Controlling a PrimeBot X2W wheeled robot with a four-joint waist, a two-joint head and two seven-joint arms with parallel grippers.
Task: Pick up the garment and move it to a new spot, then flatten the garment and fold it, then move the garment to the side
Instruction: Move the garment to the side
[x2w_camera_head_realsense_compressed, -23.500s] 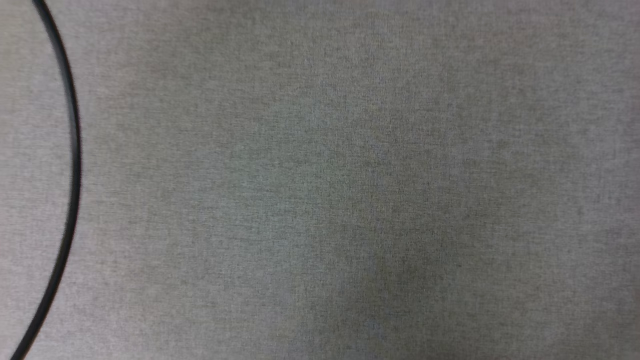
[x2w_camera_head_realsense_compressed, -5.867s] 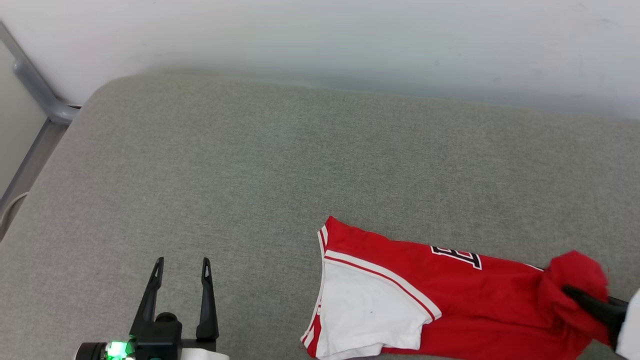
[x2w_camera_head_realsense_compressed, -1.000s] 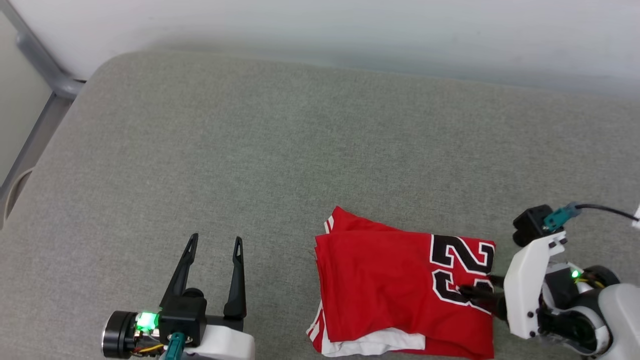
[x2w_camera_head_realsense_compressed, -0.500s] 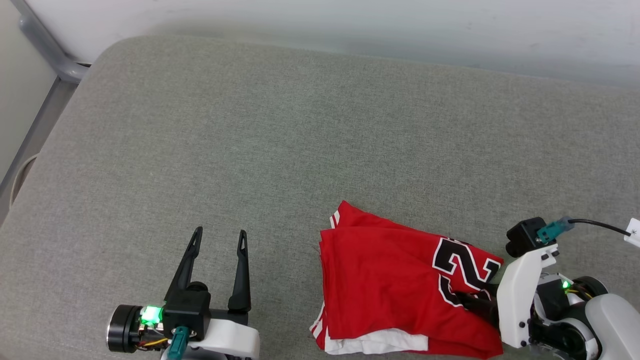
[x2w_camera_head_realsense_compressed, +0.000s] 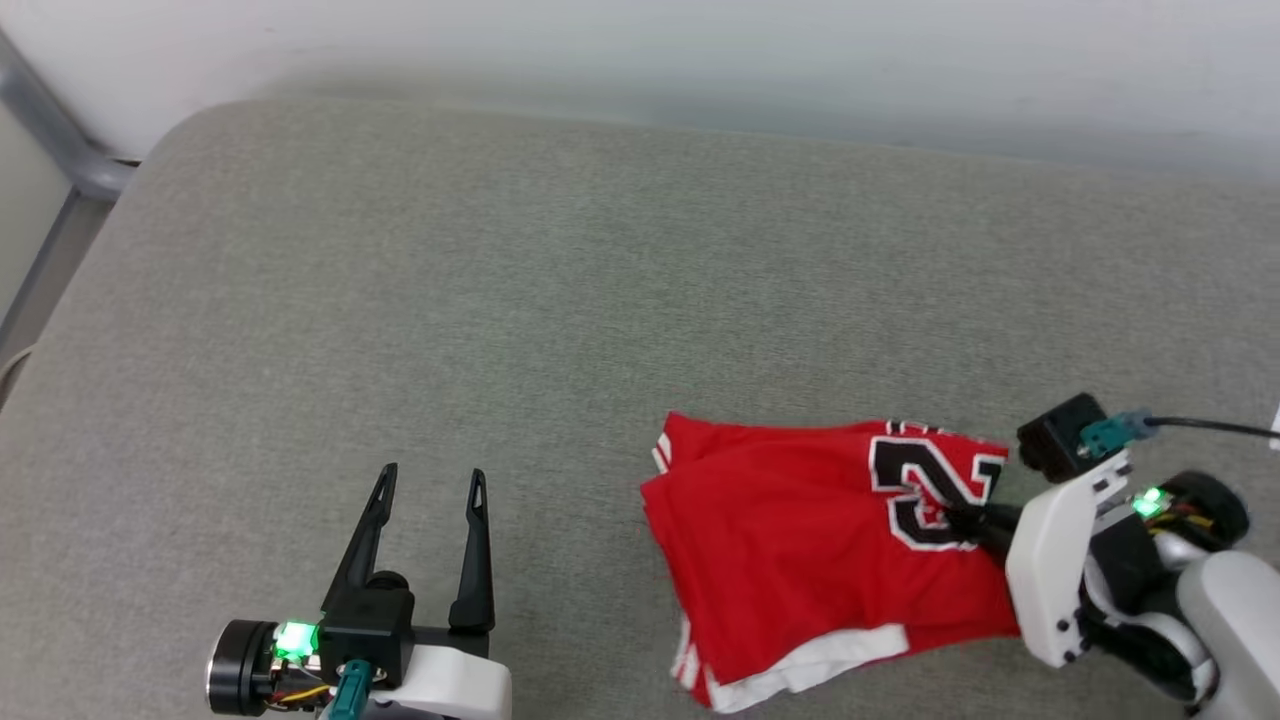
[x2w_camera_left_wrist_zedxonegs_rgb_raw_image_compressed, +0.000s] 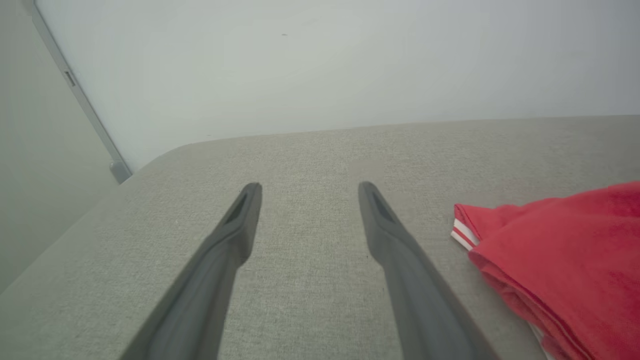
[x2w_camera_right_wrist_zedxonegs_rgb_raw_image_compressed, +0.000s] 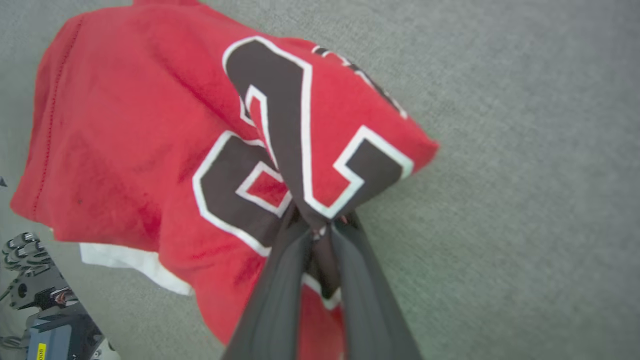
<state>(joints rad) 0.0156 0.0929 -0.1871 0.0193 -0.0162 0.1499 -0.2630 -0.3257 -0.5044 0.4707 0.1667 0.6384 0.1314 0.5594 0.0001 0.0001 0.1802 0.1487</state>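
The garment is a folded red jersey with black white-edged numbers and a white sleeve edge along its near side, lying on the grey cushion at lower right. My right gripper is shut on its right edge at the number print, and the cloth bunches up there. The right wrist view shows the two fingers pinched together on the printed fabric, with the gripper at the pinch. My left gripper stands open at lower left, apart from the garment, with nothing between its fingers. The garment's red edge lies to its right.
The grey fabric cushion spreads wide to the left and far side of the garment. A pale wall runs along its far edge. A grey metal frame stands at the far left corner.
My right gripper has shut on the garment's right edge and lifted it, so the cloth bunches and tilts. The head camera has shifted a little. The left gripper has opened and moved.
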